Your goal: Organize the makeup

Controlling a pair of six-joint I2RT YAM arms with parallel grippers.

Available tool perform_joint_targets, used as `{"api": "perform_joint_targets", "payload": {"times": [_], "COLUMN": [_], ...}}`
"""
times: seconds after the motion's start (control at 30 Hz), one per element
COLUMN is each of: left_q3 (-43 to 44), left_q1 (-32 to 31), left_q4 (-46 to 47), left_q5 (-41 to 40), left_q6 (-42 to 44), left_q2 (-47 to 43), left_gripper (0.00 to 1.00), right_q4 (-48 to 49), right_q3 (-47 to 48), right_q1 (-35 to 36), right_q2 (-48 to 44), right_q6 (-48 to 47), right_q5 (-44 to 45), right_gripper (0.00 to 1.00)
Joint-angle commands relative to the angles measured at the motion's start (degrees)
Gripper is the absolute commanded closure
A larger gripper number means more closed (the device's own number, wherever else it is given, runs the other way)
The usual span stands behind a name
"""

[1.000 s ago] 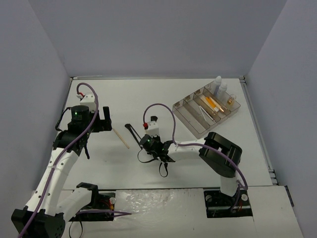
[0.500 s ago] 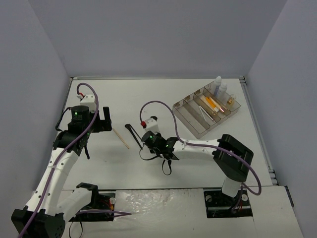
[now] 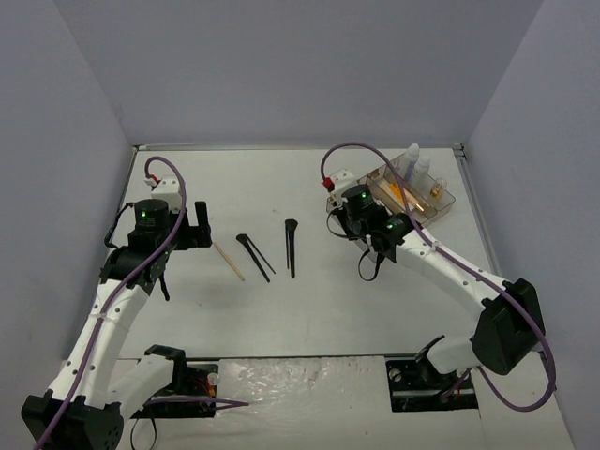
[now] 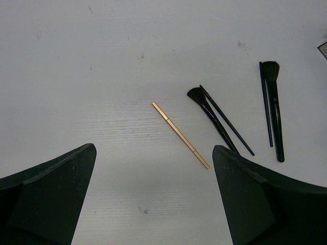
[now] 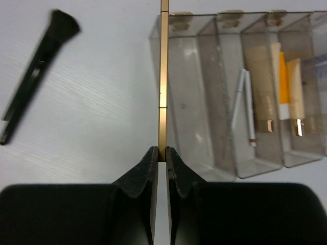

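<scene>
My right gripper [image 5: 162,152] is shut on the near end of a thin tan stick [image 5: 163,76], held over the left edge of the clear divided tray [image 5: 204,127]. The tray holds a silver pencil [image 5: 244,109] and an orange white-capped tube [image 5: 282,81]. From above, the right gripper [image 3: 349,208] covers the tray's [image 3: 441,199] left end, and two white bottles [image 3: 416,163] stand at its back. My left gripper [image 4: 153,149] hangs open over bare table. Another tan stick [image 4: 180,134] and black slim brushes [image 4: 212,120] [image 4: 273,109] lie beyond it.
Grey walls close the table on three sides. In the top view the loose stick [image 3: 228,261] and the brushes [image 3: 253,255] [image 3: 291,246] lie between the two arms, left of the tray. The left gripper [image 3: 192,230] hovers at the table's left.
The right arm has swung from the table's middle to the tray at the back right, carrying the tan stick. A black brush now shows where it was. The left arm has not moved.
</scene>
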Motion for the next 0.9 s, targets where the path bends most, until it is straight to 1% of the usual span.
{"api": "perform_joint_targets", "payload": {"times": [0.0,0.03,0.1,0.17,0.23,0.57,0.87], "left_q3": [1.61,1.77,1.72,1.55,1.56,1.53,1.63], "left_q1": [0.4,0.48,0.49,0.49,0.49,0.49,0.49], "left_q4": [2.42,2.33,2.4,2.49,2.5,2.5,2.5], "left_q5": [0.25,0.08,0.14,0.07,0.21,0.15,0.15], "left_q6": [-0.58,-0.58,-0.51,-0.5,-0.53,-0.55,-0.57], "left_q2": [-0.64,-0.71,-0.87,-0.97,-0.95,-0.69,-0.29], "left_gripper": [0.03,0.03,0.03,0.03,0.03,0.03,0.03], "right_q4": [-7.9,-8.52,-9.79,-11.15,-11.71,-12.65,-12.47], "right_q3": [6.49,7.66,9.3,10.64,11.3,11.66,13.74], "right_q1": [-10.85,-13.13,-14.46,-15.49,-16.24,-17.03,-17.52], "right_q2": [0.39,1.04,2.84,4.44,6.26,15.43,16.41], "right_q6": [-14.38,-15.47,-16.81,-16.87,-17.18,-16.91,-18.59], "right_q5": [-8.13,-10.36,-9.49,-6.76,-6.34,-0.8,0.33], "right_gripper": [1.0,1.0,1.0,1.0,1.0,1.0,1.0]}}
